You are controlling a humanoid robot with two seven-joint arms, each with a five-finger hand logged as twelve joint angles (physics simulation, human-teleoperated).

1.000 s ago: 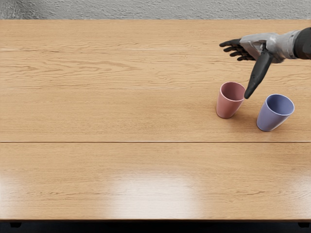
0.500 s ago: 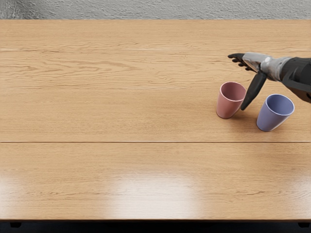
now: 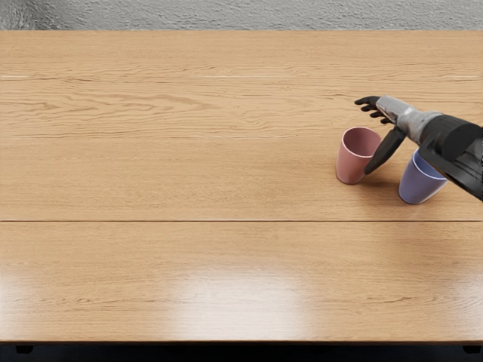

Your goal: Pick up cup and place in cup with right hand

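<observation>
Blue cup (image 3: 417, 185) stands partly hidden by the right arm (image 3: 451, 142).

The right hand (image 3: 392, 110) draws nearer the pink cup (image 3: 352, 164) than a second ago, seen closer in from its far side; the fingers (image 3: 367, 100), which earlier reached out in line with the pink cup's left edge, now end beyond the middle of its rim; the thumb (image 3: 386, 150), its tip first at the right of the pink cup's rim, now shows lower, across the right side of its wall; the dark forearm (image 3: 457, 143), earlier a sliver far to the pink cup's right, now stretches much farther in and hides part of the blue cup (image 3: 417, 187), right of the pink one.
</observation>
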